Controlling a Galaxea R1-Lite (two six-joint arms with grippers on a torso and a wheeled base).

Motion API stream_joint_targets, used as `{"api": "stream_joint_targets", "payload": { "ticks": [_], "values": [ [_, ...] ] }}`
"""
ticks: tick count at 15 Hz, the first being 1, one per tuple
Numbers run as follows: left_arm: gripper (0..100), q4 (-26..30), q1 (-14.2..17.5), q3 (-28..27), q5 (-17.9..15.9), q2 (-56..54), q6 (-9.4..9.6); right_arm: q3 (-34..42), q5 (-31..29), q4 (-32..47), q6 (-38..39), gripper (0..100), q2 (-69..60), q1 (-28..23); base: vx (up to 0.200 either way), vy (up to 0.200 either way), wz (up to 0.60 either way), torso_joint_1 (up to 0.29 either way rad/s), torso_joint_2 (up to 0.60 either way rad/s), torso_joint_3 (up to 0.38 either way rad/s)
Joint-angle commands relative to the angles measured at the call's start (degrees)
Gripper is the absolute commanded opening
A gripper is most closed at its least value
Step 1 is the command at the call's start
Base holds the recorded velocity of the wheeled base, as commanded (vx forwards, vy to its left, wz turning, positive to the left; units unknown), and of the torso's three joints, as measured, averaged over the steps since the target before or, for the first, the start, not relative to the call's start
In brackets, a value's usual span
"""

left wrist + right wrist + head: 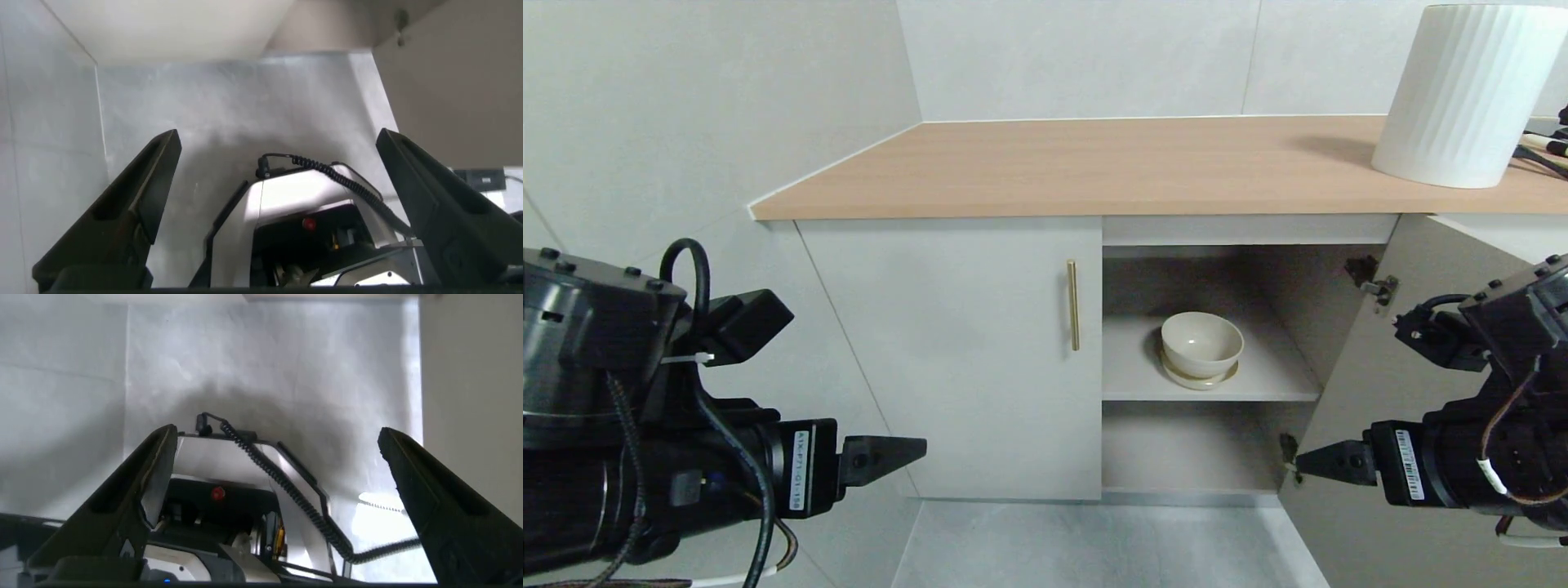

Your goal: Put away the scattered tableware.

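A cream bowl (1201, 344) sits on a matching saucer (1199, 377) on the middle shelf (1274, 377) of the open cabinet compartment. My left gripper (905, 452) hangs low, in front of the closed left door, well left of the bowl. Its fingers (155, 184) are spread wide with nothing between them, the left gripper (278, 140) open over the floor. My right gripper (1301, 464) is held low, its tip close to the open right door (1347, 384) by the lower hinge. The right gripper (278, 434) is also open and holds nothing.
The left door (956, 351) is closed and carries a vertical brass handle (1072, 305). On the wooden countertop (1094, 167) a white ribbed container (1462, 94) stands at the far right, with utensils (1543, 151) behind it. The lower compartment (1188, 445) holds nothing.
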Motion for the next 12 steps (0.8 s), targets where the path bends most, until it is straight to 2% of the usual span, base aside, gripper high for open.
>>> {"api": "stream_joint_targets", "payload": {
  "ticks": [1, 10, 12],
  "values": [
    [100, 0.0, 0.0, 0.0, 0.0, 0.4, -0.03, -0.7, 0.1, 1.4, 0.0, 100, 0.0, 0.0, -0.2, 0.0, 0.0, -0.017, 0.0, 0.007],
    [100, -0.1, 0.0, 0.0, 0.0, 1.0, -0.03, -3.1, 0.4, 8.0, -0.1, 100, 0.4, 0.3, -0.2, 0.0, 0.0, 0.0, 0.0, 0.001],
    [100, 0.0, 0.0, 0.1, 0.0, 1.1, -0.03, -3.1, 0.4, 8.0, 0.0, 100, 0.4, 0.2, 0.0, 0.0, 0.0, 0.0, 0.0, 0.0]
  ]
}}
